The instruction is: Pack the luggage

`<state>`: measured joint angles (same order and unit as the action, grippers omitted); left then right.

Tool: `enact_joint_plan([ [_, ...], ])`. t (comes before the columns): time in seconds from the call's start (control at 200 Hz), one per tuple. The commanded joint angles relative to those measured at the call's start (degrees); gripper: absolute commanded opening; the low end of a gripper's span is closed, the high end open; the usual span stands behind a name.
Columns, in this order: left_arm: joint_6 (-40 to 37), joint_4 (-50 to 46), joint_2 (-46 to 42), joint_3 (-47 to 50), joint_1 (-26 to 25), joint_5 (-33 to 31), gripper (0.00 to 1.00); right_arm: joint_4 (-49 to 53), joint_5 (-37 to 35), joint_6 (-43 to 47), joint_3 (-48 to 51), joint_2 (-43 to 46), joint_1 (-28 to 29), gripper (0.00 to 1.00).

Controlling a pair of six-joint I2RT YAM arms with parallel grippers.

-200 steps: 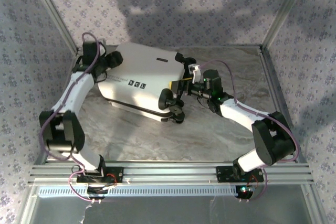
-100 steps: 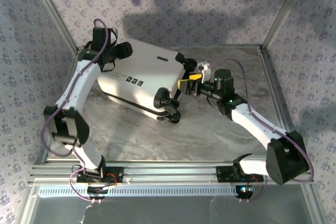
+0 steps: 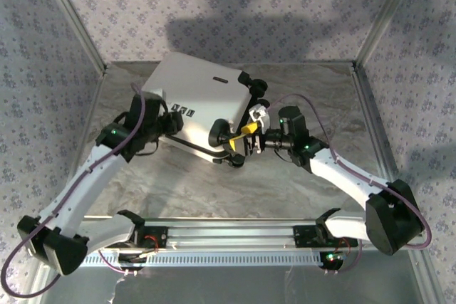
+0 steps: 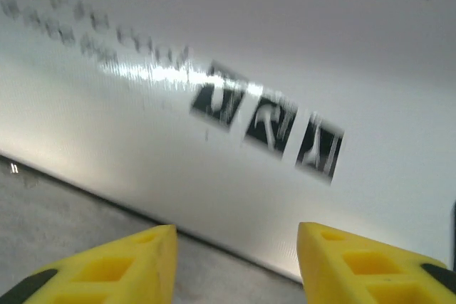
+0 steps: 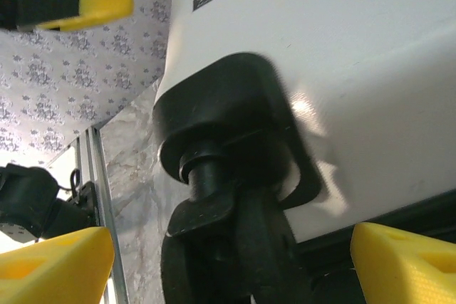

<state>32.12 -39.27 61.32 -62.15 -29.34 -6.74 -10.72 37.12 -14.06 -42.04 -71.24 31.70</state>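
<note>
The luggage (image 3: 201, 90), a small white hard-shell suitcase, lies shut and flat on the marble table. Its black labels (image 4: 267, 122) face my left gripper (image 3: 169, 122), which hangs open just off the front-left side wall with nothing between its yellow fingertips (image 4: 114, 268). My right gripper (image 3: 240, 140) is open at the front-right corner. A black wheel (image 5: 228, 247) stands between its fingertips (image 5: 57, 261), and they do not touch it. In the right wrist view the white shell of the luggage (image 5: 342, 55) rises behind the wheel.
Patterned fabric walls (image 3: 43, 69) and slanting metal posts (image 3: 71, 12) close in the table on the left, right and back. An aluminium rail (image 3: 228, 236) carries both arm bases at the near edge. Bare marble (image 3: 214, 190) lies in front of the luggage.
My left arm has swung from the luggage's far-left corner down to its front-left side. The right gripper has moved toward the near edge, to the front wheel. The luggage has shifted slightly.
</note>
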Motion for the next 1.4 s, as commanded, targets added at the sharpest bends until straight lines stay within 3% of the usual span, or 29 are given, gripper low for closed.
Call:
enact_joint_plan([
  [0.0,4.0,2.7,-3.3,4.4,-2.2,1.8,0.45,-1.7,-2.4,0.5,1.4,0.0,1.6,0.88],
  [0.36,1.1,13.6,-1.0,11.8,-2.3,0.7,0.45,-2.3,-7.9,1.9,3.6,1.2,4.1,0.73],
  [0.735,-2.3,23.5,5.9,11.2,3.2,5.0,0.45,-4.3,-13.1,1.3,5.2,3.9,10.3,0.47],
  [0.934,-6.2,25.6,12.3,6.1,4.9,6.2,0.44,-6.4,-16.0,0.8,3.7,2.5,14.2,0.46],
  [1.069,-6.4,22.0,13.7,2.1,5.5,8.2,0.43,-6.0,-16.9,1.0,0.9,-0.5,14.2,0.47],
  [1.239,-3.6,18.6,7.8,4.1,3.3,8.5,0.56,-7.1,-17.2,1.8,0.4,-2.3,13.8,0.55],
  [1.394,-0.7,18.8,0.5,8.6,-3.7,6.7,0.66,-7.4,-16.7,1.4,2.5,0.3,11.0,0.59],
])
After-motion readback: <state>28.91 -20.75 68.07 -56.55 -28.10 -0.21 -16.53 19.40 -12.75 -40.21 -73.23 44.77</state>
